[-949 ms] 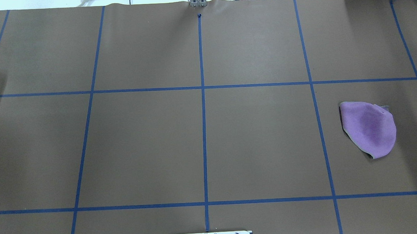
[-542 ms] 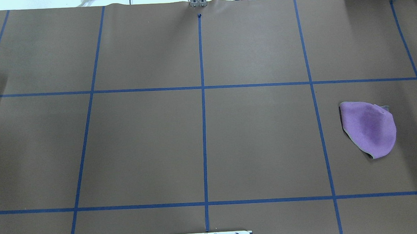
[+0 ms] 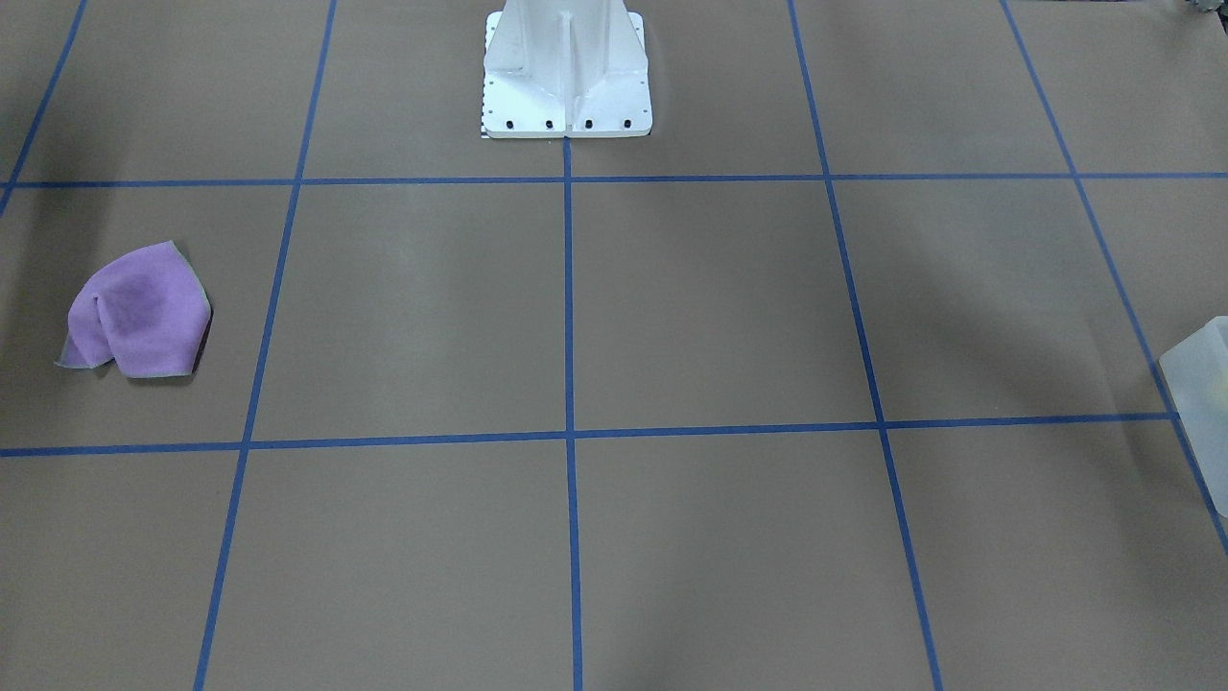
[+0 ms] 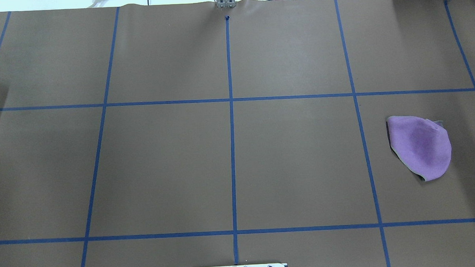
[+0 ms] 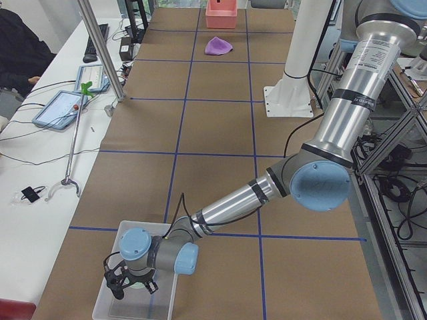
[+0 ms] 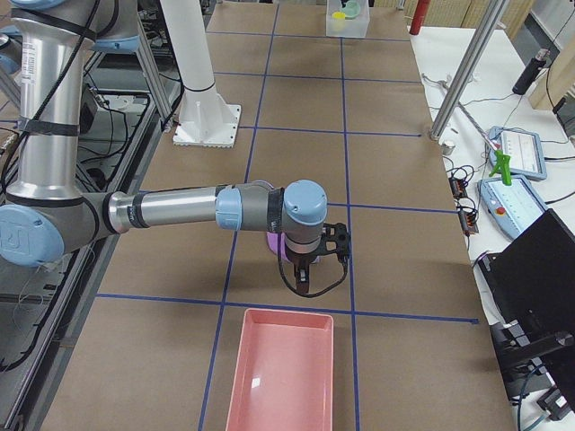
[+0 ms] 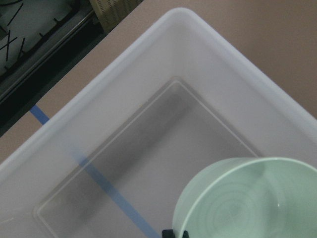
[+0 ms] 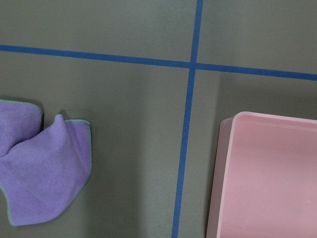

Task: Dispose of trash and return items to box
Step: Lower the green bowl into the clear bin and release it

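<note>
Spotted the mint-green bowl [image 7: 252, 198] inside the frosted box [image 7: 124, 99] alongside the yellow cup [image 6: 338, 17], with the left gripper [image 5: 130, 288] just above it and the right gripper [image 6: 304, 285] over the purple cloth [image 4: 420, 145] near the pink tray [image 6: 283, 377], honestly can't tell clamped or loose on either.

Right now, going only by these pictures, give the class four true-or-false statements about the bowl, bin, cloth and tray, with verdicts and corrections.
1. The mint-green bowl is within the translucent bin's walls. True.
2. The purple cloth lies in the pink tray. False: it lies on the table beside the tray.
3. The left end effector is over the bin. True.
4. The cloth is on the robot's left side. False: it is on the robot's right.
</note>
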`<state>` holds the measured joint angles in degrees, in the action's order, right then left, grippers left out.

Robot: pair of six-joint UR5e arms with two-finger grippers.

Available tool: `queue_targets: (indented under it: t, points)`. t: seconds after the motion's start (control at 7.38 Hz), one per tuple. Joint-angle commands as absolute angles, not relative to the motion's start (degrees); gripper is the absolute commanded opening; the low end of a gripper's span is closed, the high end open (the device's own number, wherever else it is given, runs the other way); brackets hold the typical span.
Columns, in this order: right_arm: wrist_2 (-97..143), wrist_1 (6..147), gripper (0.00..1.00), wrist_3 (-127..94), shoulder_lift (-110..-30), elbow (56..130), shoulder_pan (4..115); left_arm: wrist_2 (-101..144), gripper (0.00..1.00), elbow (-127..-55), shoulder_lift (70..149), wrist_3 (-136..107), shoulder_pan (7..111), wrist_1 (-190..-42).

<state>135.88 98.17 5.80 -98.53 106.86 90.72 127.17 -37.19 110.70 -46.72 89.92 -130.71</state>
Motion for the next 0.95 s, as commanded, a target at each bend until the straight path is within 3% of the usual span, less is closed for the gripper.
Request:
queue_targets:
  t: [0.0, 0.14, 0.81]
  points:
    - [135.88, 98.17, 1.0, 5.8, -98.53, 106.88, 90.7, 127.79, 0.1, -38.58, 109.25, -46.58, 89.91, -130.78]
    - [135.97, 98.17, 1.0, 5.8, -98.53, 106.88, 90.7, 128.14, 0.99, -38.67, 109.07, -46.58, 90.0, -131.04]
    - [135.97, 98.17, 1.0, 5.71, -98.53, 107.05, 90.62, 128.23, 0.98, -41.29, 108.19, -46.41, 94.66, -130.52]
